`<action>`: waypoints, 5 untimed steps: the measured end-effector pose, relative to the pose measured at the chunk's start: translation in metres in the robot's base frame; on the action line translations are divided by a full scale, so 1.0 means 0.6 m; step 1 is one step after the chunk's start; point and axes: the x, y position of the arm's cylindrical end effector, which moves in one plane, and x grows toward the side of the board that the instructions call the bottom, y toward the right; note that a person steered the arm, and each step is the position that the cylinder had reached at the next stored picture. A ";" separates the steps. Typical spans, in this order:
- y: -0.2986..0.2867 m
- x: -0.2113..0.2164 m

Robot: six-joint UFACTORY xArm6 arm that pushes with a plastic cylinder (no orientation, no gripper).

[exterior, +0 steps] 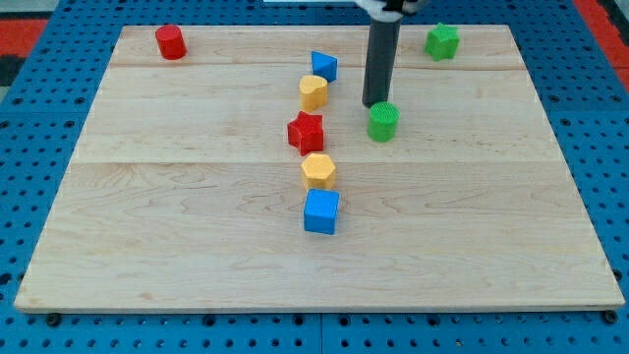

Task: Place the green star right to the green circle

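The green star (442, 41) sits near the top right corner of the wooden board (197, 226). The green circle (383, 121) stands right of the board's middle, well below and left of the star. My tip (374, 104) is the lower end of the dark rod. It rests just above and left of the green circle, touching or almost touching it. The tip is far from the green star.
A red cylinder (170, 42) is at the top left. A column near the middle holds a blue triangle (323, 66), a yellow block (313, 92), a red star (306, 132), a yellow hexagon (318, 170) and a blue cube (321, 211).
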 end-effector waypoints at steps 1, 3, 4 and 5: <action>-0.010 0.031; -0.003 0.024; 0.017 -0.062; 0.011 -0.153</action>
